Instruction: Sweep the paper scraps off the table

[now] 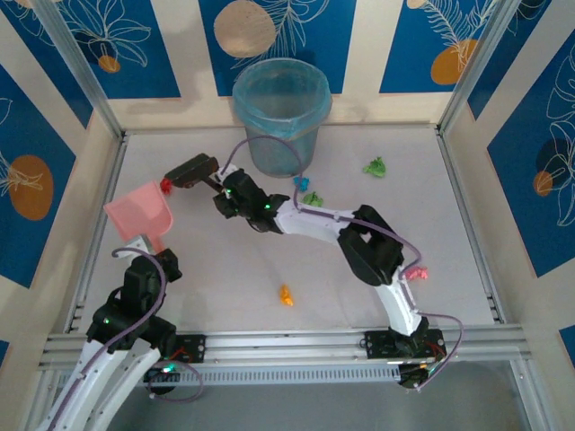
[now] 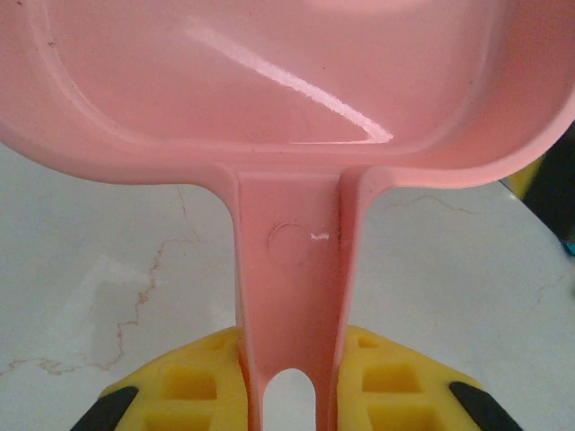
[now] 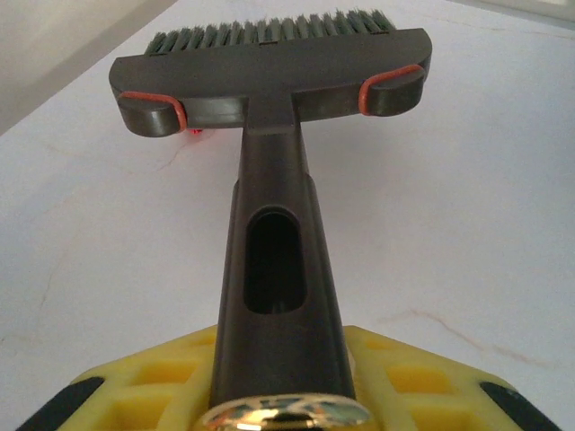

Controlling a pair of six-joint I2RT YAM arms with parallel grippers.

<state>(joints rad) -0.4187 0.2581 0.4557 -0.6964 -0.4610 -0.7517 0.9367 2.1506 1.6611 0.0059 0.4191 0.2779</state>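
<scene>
My left gripper is shut on the handle of a pink dustpan, whose scoop lies at the left of the table. A dark brush is held by its handle in my shut right gripper, its head at the back left. A red paper scrap lies just beside the brush head, between it and the dustpan. Other scraps are scattered: cyan, green, green, orange and pink.
A pale blue bin with a liner stands at the back middle of the table, right behind the brush arm. Aluminium rails edge the table, with patterned walls beyond. The right arm stretches diagonally across the middle.
</scene>
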